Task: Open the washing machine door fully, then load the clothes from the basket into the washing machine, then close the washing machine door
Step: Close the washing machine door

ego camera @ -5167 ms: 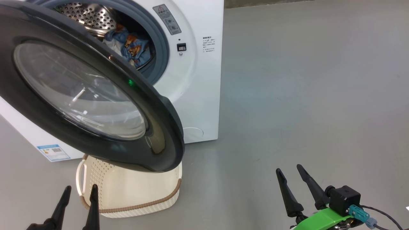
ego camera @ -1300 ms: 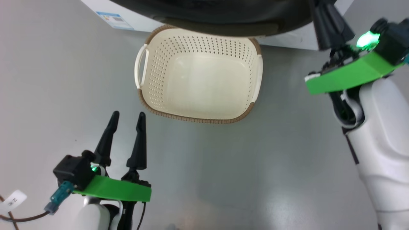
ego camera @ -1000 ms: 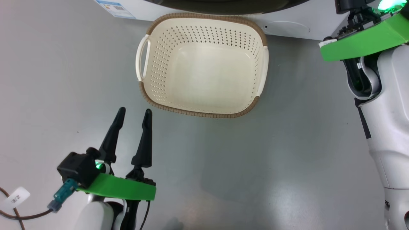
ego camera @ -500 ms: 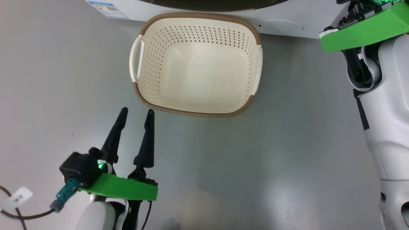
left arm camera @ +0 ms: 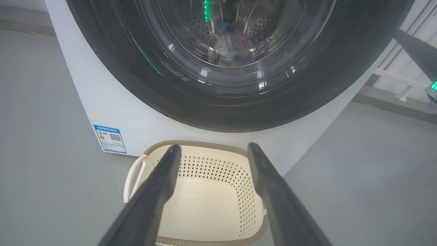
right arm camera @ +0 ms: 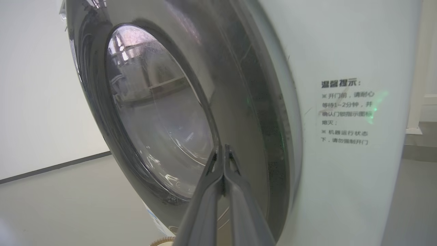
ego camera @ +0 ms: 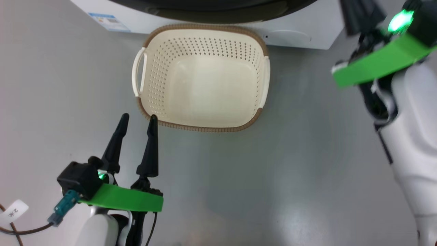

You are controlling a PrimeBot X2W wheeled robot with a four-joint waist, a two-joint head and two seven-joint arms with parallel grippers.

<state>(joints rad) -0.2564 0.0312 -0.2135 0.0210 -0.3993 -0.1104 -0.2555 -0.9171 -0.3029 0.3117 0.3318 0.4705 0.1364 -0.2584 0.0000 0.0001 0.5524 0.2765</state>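
The washing machine door lies against the front of the white washing machine; I cannot tell whether it is latched. Through its glass the clothes show inside the drum. In the right wrist view my right gripper is shut with nothing between its fingers, its tips at the door where the black frame meets the glass. The cream basket stands empty on the floor below the door. My left gripper is open just in front of the basket's near left corner.
Grey floor surrounds the basket. A small blue label sits low on the machine's front. My right forearm rises along the head view's right side. Printed text marks the machine's front beside the door.
Five seconds ago the door stood wide open over the basket; now it lies against the machine, with the right gripper raised to it. The head camera has tilted down and keeps shifting.
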